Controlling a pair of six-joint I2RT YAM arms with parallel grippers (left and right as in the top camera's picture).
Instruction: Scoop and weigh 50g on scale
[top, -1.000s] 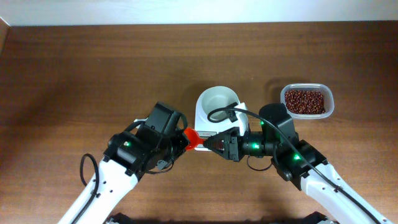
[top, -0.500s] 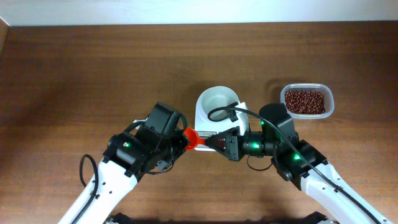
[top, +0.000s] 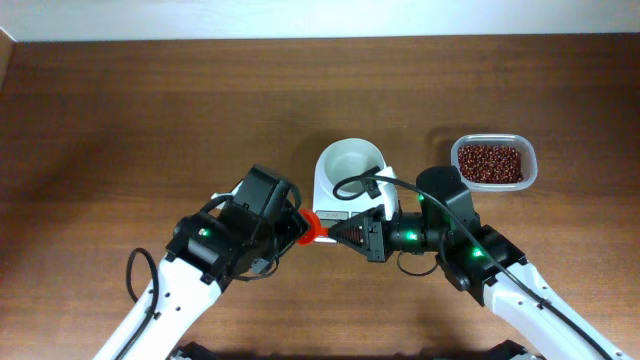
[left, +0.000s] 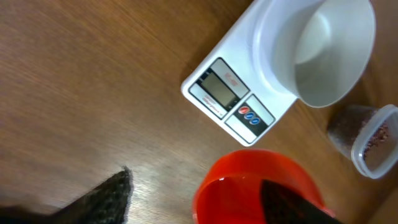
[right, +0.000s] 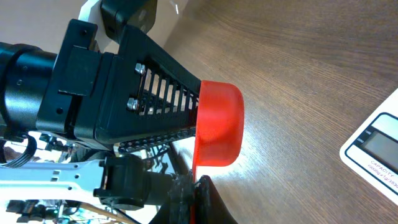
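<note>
The right tool (top: 330, 229) is clenched on the thin handle of the red scoop (top: 312, 224), low in the middle of the overhead frame. The left tool (top: 298, 226) faces it from the other side, released. In its own wrist view one finger (left: 109, 193) stands far off at lower left. The other (left: 289, 199) lies over the cup, and I cannot tell whether it touches.

The scoop's long axis runs roughly left to right across the overhead frame, cup toward the left arm and handle toward the right one. As I read it, the scoop now belongs to the right arm.

The scale (top: 330, 200) sits on the tabletop (top: 150, 110) just above and slightly right of the scoop, display side facing it. Its white bowl (left: 317, 50) looks empty.

What I'd steer by is the tub (top: 530, 165) of beans (top: 489, 162). It lies up and to the right of the scoop, just beside the scale on its right. That puts it beyond the right arm's wrist and well away from the left arm.

So the right arm is the nearer one. I judge the cup must first swing from pointing left round toward the upper right of the frame before it can dip in.
</note>
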